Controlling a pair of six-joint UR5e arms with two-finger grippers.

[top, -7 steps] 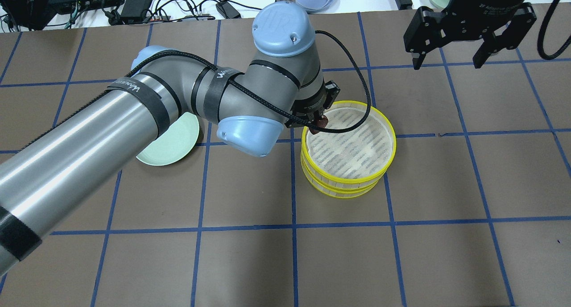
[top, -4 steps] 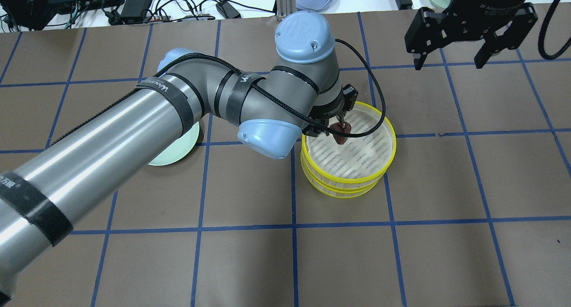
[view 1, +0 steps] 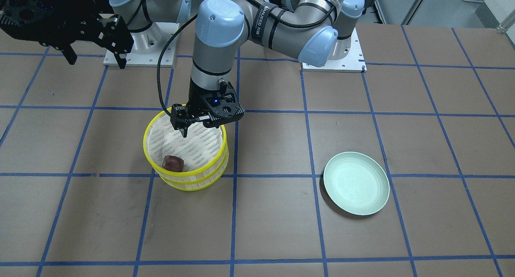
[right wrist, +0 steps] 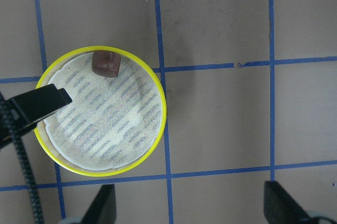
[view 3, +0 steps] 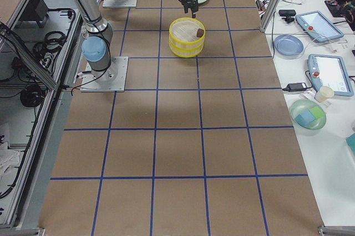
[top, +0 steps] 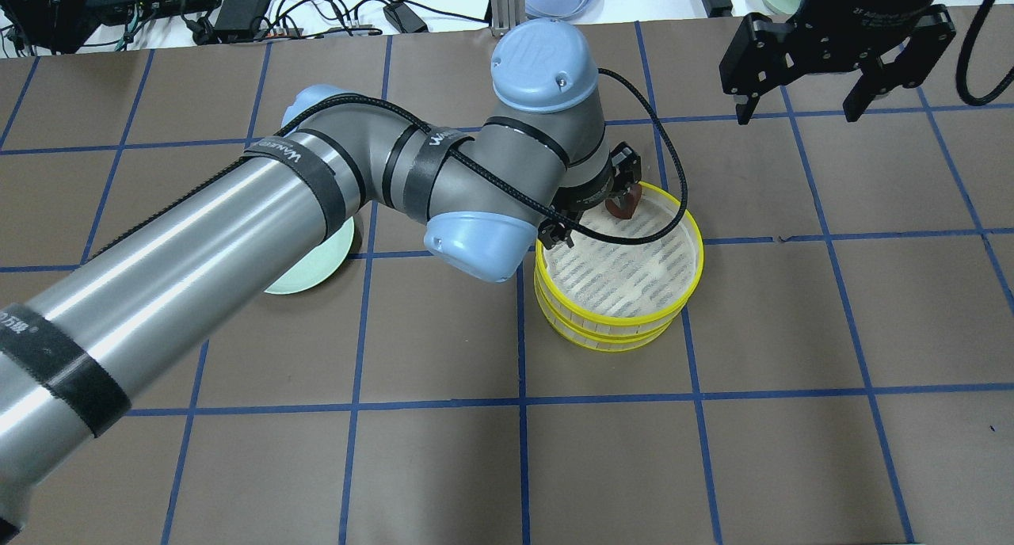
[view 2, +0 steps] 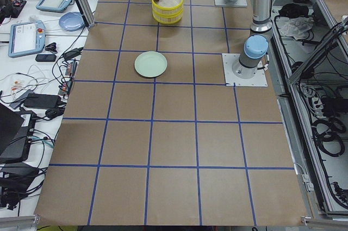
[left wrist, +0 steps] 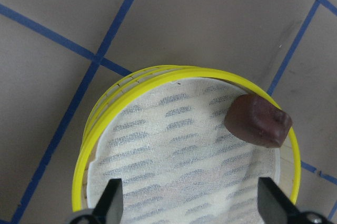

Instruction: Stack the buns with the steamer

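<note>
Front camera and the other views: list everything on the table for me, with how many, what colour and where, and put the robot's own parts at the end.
steamer trays: two, yellow rims, pale sides, stacked on the table
brown bun: one, dark reddish-brown, in the top tray against the rim farthest from the robot
plate: one, pale green, empty, to the robot's left of the trays
table: one, brown with blue grid lines
left gripper: one, black, open, above the top tray
right gripper: one, black, open, raised on the robot's right, away from the trays

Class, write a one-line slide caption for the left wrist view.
Open left gripper over the stacked steamer, brown bun lying inside on top, near the rim.
</note>
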